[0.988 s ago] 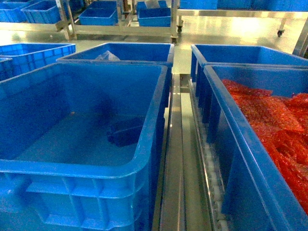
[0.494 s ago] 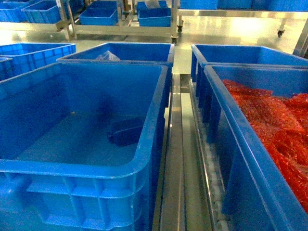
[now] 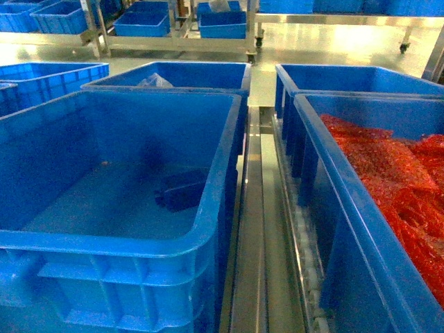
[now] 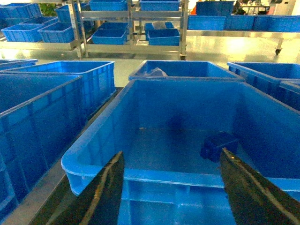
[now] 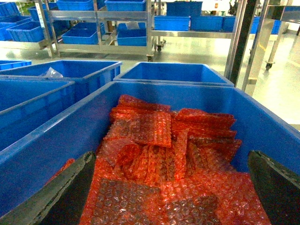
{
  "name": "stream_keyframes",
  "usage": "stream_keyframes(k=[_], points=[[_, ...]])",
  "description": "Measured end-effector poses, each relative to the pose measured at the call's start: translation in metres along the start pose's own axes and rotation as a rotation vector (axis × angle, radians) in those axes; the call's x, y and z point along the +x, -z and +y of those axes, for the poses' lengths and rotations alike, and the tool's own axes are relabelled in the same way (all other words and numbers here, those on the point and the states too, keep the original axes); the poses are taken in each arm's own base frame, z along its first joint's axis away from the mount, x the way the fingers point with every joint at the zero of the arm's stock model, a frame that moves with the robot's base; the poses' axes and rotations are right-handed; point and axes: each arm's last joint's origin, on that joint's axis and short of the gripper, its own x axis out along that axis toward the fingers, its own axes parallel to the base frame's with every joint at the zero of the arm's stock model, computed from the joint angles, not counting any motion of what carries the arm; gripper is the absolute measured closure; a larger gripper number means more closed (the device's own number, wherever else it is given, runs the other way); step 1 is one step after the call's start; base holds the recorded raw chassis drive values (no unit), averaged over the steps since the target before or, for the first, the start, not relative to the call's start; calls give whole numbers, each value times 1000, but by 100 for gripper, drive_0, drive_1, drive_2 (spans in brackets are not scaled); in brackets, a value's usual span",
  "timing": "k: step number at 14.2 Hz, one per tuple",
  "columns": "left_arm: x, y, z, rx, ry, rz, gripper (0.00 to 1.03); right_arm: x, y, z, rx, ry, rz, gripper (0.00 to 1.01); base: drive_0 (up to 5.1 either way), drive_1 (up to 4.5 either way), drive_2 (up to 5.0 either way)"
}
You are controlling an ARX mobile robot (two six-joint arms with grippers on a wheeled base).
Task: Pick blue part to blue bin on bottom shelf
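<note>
Blue part (image 3: 182, 189) lay in the same place on the blue bin's (image 3: 208, 229) floor as a second before; nothing in the bin had moved; left fingers (image 4: 105, 190) were opening, right fingers (image 5: 63, 194) stayed spread, both empty.

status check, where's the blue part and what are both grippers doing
Left gripper opening, empty, above blue bin rim. Right gripper open over red bubble wrap. Blue part lies on bin floor. Nothing blocking.

We are looking at a warehouse or factory floor: blue crates (image 3: 208, 229) are sitting on steel roller rails (image 3: 258, 229), with wheeled metal racks (image 5: 101, 28) standing beyond them.
</note>
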Motion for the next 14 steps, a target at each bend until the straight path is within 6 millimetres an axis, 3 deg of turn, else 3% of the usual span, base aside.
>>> stream_keyframes(k=[3, 14], points=[[0, 0, 0, 0, 0, 0, 4, 0, 0, 0, 0, 0, 0, 3, 0, 0, 0], [0, 0, 0, 1, 0, 0, 5, 0, 0, 0, 0, 0, 0, 3, 0, 0, 0]])
